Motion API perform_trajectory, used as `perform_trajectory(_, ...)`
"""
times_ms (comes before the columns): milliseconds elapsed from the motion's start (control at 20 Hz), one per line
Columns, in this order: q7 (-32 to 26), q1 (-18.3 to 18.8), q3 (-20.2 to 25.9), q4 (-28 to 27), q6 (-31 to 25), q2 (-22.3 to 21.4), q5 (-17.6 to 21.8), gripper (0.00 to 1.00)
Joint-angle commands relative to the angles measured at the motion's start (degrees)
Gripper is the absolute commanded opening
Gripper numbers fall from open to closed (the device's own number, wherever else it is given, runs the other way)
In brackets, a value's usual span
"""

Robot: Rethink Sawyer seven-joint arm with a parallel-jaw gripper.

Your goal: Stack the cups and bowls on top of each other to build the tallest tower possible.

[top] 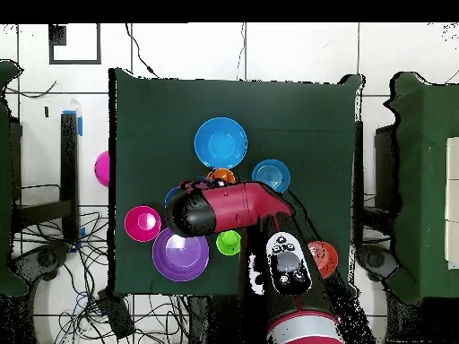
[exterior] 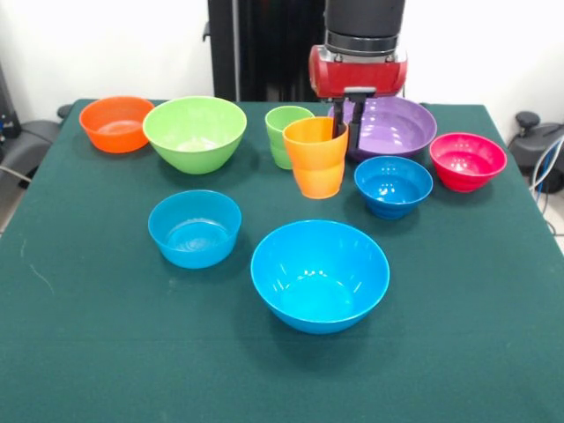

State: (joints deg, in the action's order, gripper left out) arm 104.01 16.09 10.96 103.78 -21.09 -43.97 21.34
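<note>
My gripper hangs at the back middle of the table. Its fingers straddle the right rim of the orange-yellow cup, one inside and one outside, shut on it. The light green cup stands just behind. The wide purple bowl, a small blue bowl and the pink-red bowl are to the right. The lime green bowl and small orange bowl are at the back left. Another small blue bowl and the large blue bowl sit in front. Nothing is stacked.
All but the orange-yellow cup stands on a dark green cloth. In the overhead view my arm covers the lime green bowl and the gripper. Chairs and cables surround the table, and a pink object shows beside its left edge.
</note>
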Motion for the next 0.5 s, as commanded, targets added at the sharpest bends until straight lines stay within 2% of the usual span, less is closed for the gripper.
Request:
perform_trajectory(50,-0.79,-1.38,5.72,-3.41,-8.46,-1.62,-1.88,0.00)
perform_trajectory(500,-0.78,-1.84,6.50,-7.11,-13.15,-1.77,-3.05,0.00)
